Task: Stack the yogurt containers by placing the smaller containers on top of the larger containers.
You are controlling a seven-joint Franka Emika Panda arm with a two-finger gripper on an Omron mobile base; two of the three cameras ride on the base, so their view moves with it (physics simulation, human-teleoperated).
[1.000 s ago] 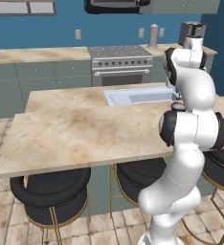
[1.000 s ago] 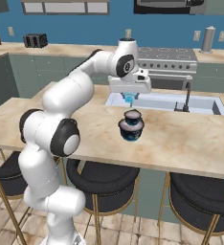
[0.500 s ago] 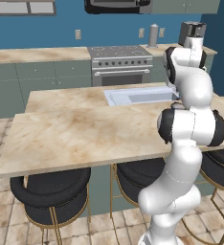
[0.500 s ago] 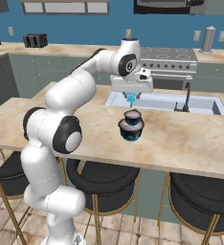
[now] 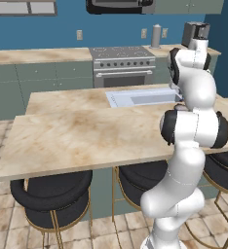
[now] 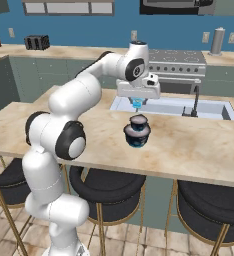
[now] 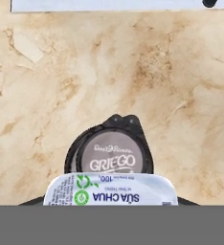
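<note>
Centre of the right base frame, claw (image 6: 137,104) clamped on one small cyan cup (image 7: 110,189), foil-lidded, above two stacked round navy tubs (image 6: 137,132), marbled beige desk (image 6: 199,142).

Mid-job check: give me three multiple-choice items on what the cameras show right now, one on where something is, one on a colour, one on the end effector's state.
1. Where do the two stacked round dark navy tubs with the pale rims stand?
A. in the sink
B. on the beige marbled counter, in front of the sink
C. on a stool

2. What colour is the small yogurt cup under the end effector?
A. light blue
B. red
C. yellow

3. What is the end effector doing?
A. open and empty
B. resting on the stove
C. shut on the small cup, above the tubs

Answers:
1 B: the right base view shows the tubs on the counter, on the near side of the steel sink.
2 A: cyan shows below the hand there.
3 C: the hand view has the cup's white foil lid right at the fingertips, with the upper tub's lid beyond it.
</note>
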